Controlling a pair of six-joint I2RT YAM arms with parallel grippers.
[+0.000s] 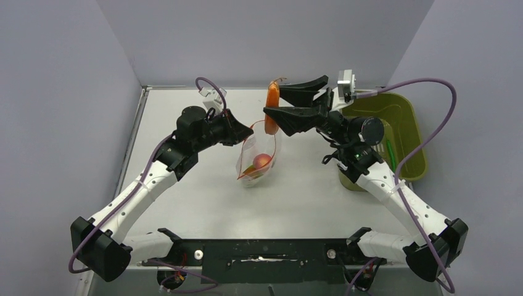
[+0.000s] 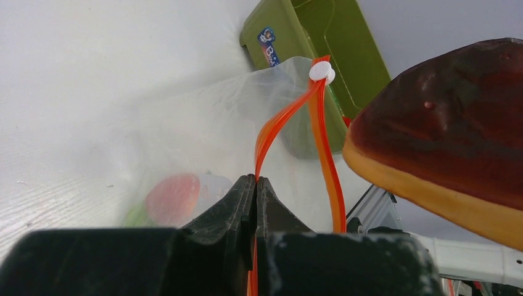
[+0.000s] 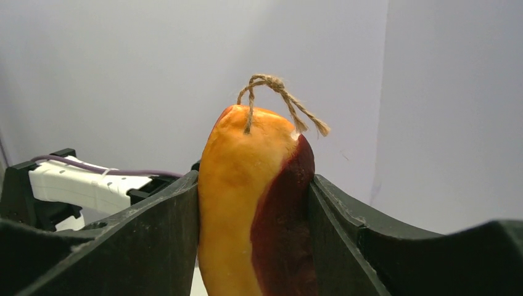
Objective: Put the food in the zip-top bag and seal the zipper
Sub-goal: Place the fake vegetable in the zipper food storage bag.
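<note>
Grey walls close in a pale bench [image 1: 203,197]. From its near left corner the left arm [image 1: 154,176] reaches inward, elbow bent, jaws pressed together on the zipper [image 2: 327,154] at one side of the mouth, holding the bag [image 1: 259,157] open over the bench's middle, a ball fruit [image 1: 263,161] inside. Its film looks light, limp and slippery, so the stiffer strip seems the best hold. Above the mouth the right arm [image 1: 382,179] stretches leftward, jaws pinching the slab [image 3: 253,203] across its middle; it looks rigid and light. By the right edge sits a green tub [image 1: 404,123].
</note>
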